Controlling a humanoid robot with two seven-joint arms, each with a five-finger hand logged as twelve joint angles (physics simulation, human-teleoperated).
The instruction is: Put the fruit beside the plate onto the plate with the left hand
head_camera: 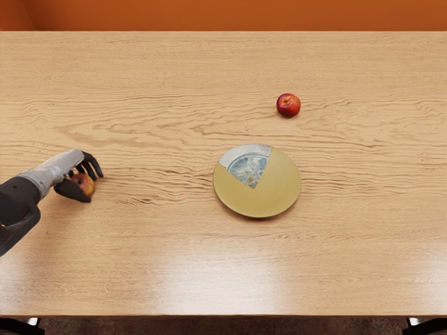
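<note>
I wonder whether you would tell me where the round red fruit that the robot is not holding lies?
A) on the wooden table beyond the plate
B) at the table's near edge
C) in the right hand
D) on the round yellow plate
A: the round red fruit rests on the light wooden table, past the far rim of the round yellow plate and apart from it. The left hand curls around a second, small reddish fruit.

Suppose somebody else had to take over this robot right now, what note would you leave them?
Left hand: fingers curled around a small reddish fruit at the left side of the table, far from the plate.
Right hand: not in view.
Plate: mid-table, no fruit on it. A second red fruit lies beyond it, apart.
Done: fruit grasped. Left: carry it to the plate, release.
</note>
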